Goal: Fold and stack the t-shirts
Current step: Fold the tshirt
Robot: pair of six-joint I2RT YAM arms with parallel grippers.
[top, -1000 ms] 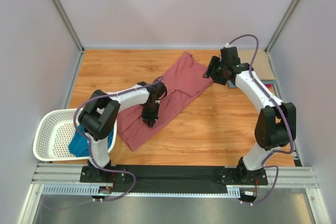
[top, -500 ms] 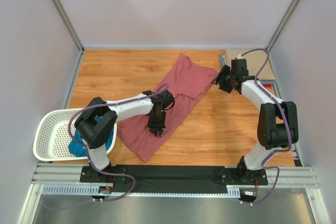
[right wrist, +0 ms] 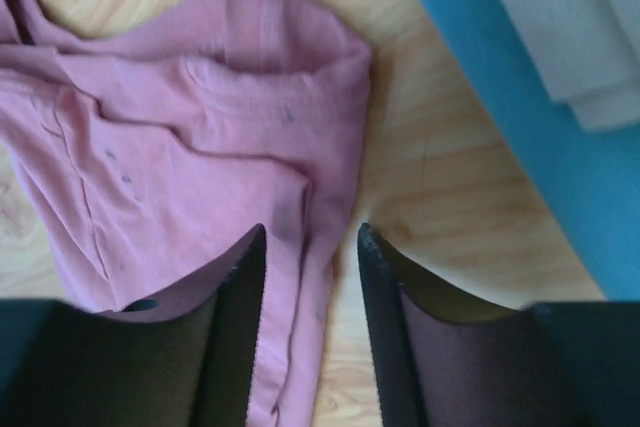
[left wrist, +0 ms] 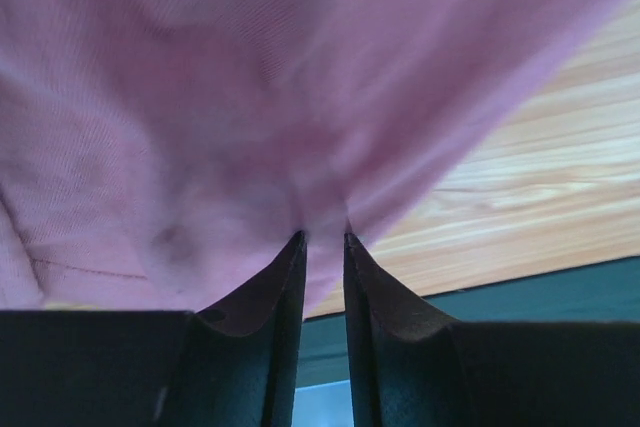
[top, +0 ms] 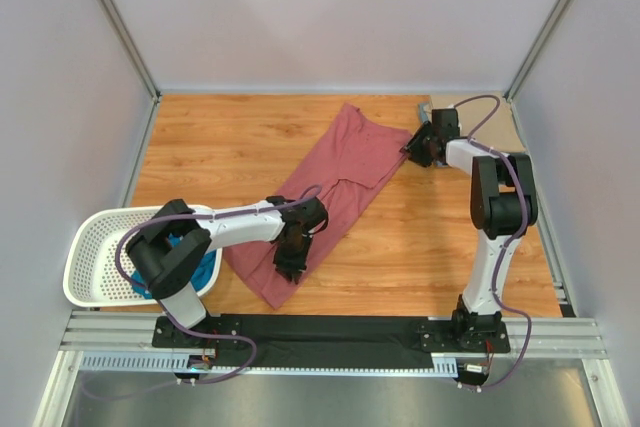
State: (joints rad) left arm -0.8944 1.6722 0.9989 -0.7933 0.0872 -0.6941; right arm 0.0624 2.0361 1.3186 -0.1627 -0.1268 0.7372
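Now left claw nearly shut over rose shirt — right claw spread, perhaps at corner.

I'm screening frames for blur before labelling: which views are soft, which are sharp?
Left wrist: the rose shirt fills the lens, soft and blurred, the left gripper dark. Right wrist: shirt seams fairly sharp, right gripper underlit. Top external: sharp, evenly lit.

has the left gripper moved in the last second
Yes. The left gripper, nearly shut over the rose-red shirt, has come closer to the black base rail in the top view.
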